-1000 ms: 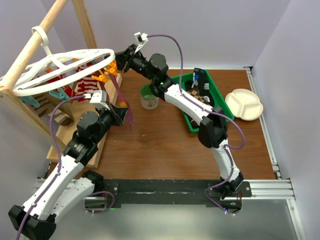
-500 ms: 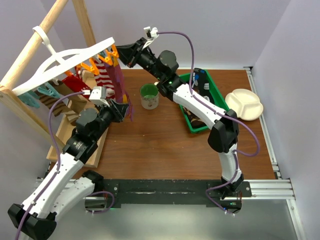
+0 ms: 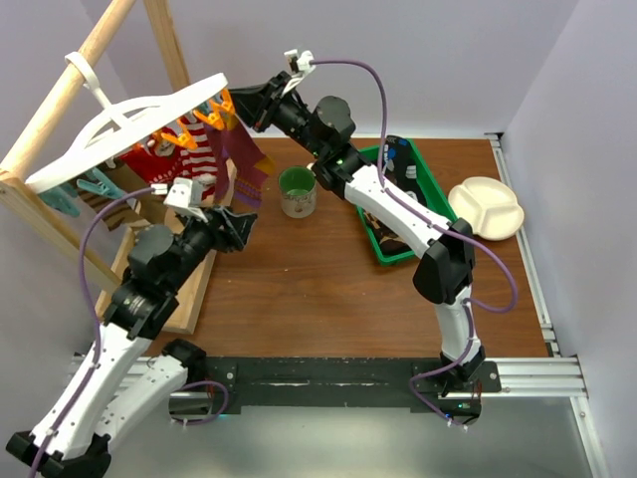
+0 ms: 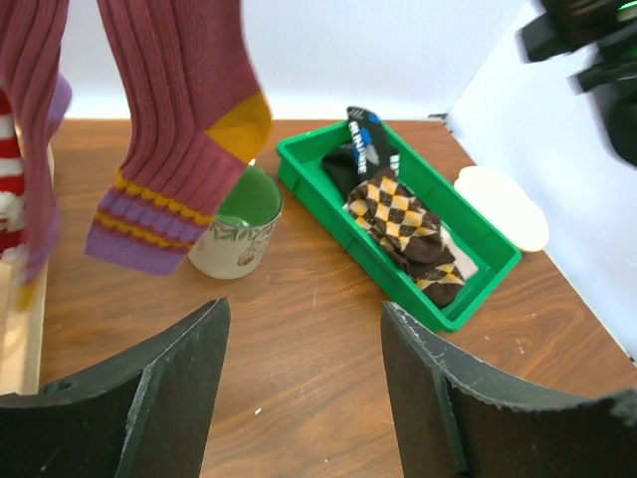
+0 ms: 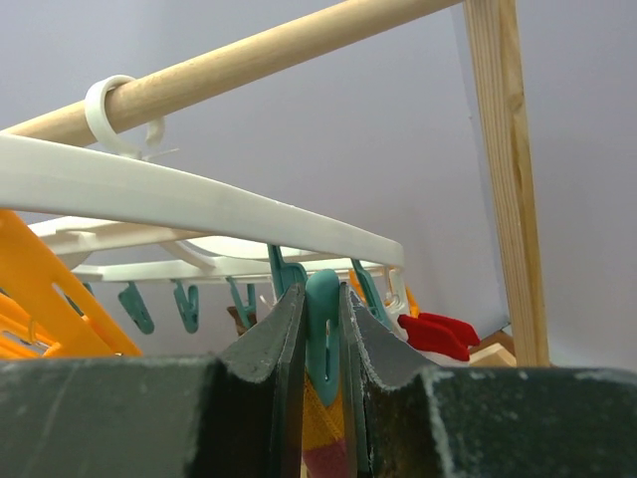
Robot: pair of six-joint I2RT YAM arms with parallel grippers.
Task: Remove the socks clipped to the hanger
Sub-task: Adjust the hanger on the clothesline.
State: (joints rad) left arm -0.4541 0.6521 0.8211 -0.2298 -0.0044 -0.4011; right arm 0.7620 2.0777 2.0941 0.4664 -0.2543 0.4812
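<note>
Pinching teal clip: right tool | left tool spread, empty | wood table, lilac walls

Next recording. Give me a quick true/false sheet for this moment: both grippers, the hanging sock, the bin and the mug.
1. The left gripper is open, with nothing between its fingers. True.
2. The right gripper hangs open in mid-air. False: it is shut on a teal clip under the white hanger.
3. A maroon sock hangs below the hanger, above the table. True.
4. The green bin has nothing in it. False: a checkered sock and a black sock lie inside.
5. The mug lies tipped on its side. False: it stands upright, beside the bin.
</note>
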